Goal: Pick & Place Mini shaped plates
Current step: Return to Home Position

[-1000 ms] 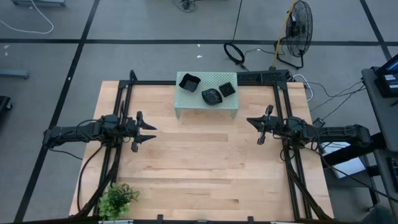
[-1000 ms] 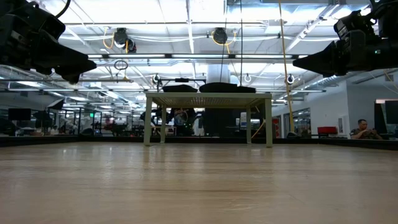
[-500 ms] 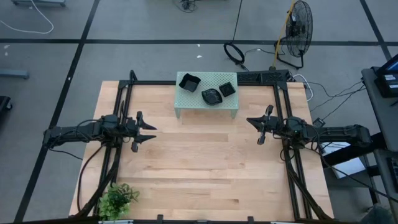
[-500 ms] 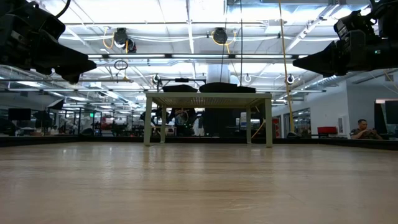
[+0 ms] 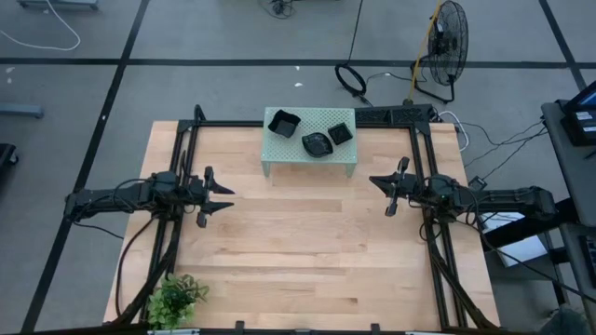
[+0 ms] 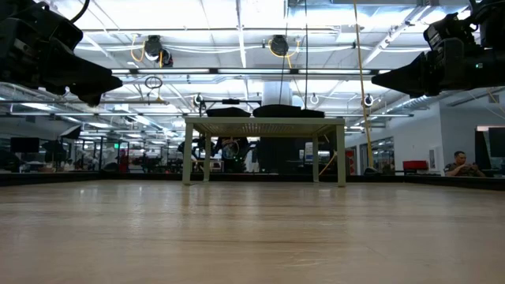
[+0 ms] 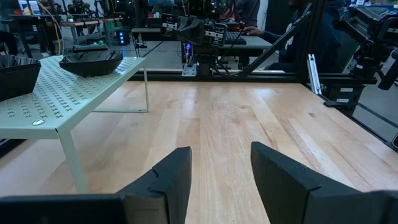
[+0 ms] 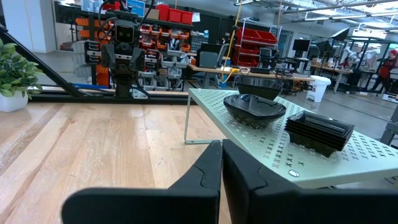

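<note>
Three mini shaped plates, or small stacks of them, rest on top of the pale green perforated stand [image 5: 279,149] at the table's far edge. They are a square one [image 5: 283,121], a rounded one [image 5: 318,144] and a smaller square one [image 5: 340,134]. My left gripper [image 5: 227,198] hovers open at the table's left, pointing level toward the middle. In its wrist view the left gripper [image 7: 221,155] has nothing between its fingers. My right gripper [image 5: 372,180] hovers shut at the table's right. In its wrist view the right gripper [image 8: 221,148] has the plates [image 8: 255,107] ahead of it.
A small potted plant [image 5: 177,296] stands at the near left corner. Black frame rails [image 5: 177,167] run along both sides of the table. Bare wood [image 5: 307,242] lies between the grippers and toward the near edge. A person sits far off in the room [image 6: 461,164].
</note>
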You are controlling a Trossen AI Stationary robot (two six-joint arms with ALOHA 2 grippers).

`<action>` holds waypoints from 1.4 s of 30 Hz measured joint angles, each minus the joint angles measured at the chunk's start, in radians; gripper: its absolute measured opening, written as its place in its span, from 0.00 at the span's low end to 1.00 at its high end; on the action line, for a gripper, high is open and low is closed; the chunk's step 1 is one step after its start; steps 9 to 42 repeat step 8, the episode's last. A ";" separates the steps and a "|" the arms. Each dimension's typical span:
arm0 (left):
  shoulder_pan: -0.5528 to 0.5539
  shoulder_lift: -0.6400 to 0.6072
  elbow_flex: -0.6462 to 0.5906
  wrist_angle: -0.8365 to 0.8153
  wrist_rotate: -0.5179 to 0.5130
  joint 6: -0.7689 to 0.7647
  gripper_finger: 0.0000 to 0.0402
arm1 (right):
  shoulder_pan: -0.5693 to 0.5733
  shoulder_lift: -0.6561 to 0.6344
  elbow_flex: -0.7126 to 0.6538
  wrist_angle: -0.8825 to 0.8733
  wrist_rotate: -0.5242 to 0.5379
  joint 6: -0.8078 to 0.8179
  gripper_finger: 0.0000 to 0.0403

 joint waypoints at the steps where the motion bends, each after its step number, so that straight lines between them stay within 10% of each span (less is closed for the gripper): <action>1: 0.000 0.000 0.000 0.000 0.000 0.000 0.42 | 0.000 0.000 0.000 0.000 0.000 0.000 0.01; 42: 0.000 0.000 0.000 0.000 0.000 0.000 0.42 | 0.000 0.000 0.000 0.000 0.000 0.000 0.01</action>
